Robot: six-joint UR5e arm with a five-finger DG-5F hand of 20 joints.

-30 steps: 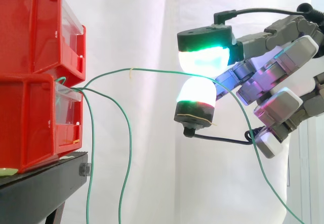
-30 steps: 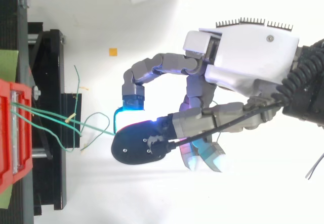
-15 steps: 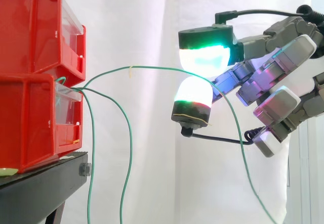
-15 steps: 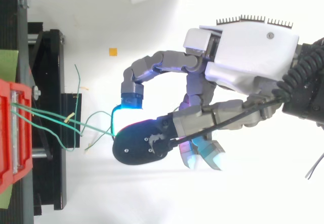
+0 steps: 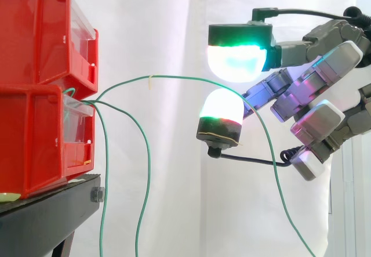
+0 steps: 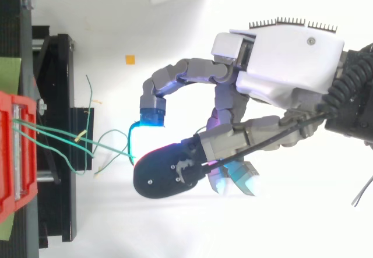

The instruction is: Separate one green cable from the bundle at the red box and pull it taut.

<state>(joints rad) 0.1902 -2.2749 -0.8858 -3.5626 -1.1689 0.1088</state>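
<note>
Broadly, a white curtain (image 5: 151,25) backs the whole side view. Two red bins are stacked at the left edge, the upper red bin (image 5: 40,31) on the lower red bin (image 5: 35,141), both on a black stand (image 5: 52,216) in the lower left corner.

Hand (image 6: 280,60) comes in from the right, its fingers curled toward the bins. Side view: two glowing fingertips (image 5: 237,60) face each other in the upper middle of the frame, one above, one below, with a clear gap between them. Not pinched shut, grasping nothing.

Green cable (image 5: 185,78) leaves the front of the lower red bin, arches up and right across mid-frame, passes through that gap, then drops away toward the lower right corner. It sags in a curve and is not taut. It may brush the top of the lower pad; I cannot tell from this angle.

Other green cables (image 5: 148,170) come from the same bin front and hang down in loose loops just right of the stand.

Small pale tag (image 5: 150,82) sits on the arching cable near its crest. Top view: small orange square (image 6: 130,59) lies on the white ground, upper left of centre.
</note>
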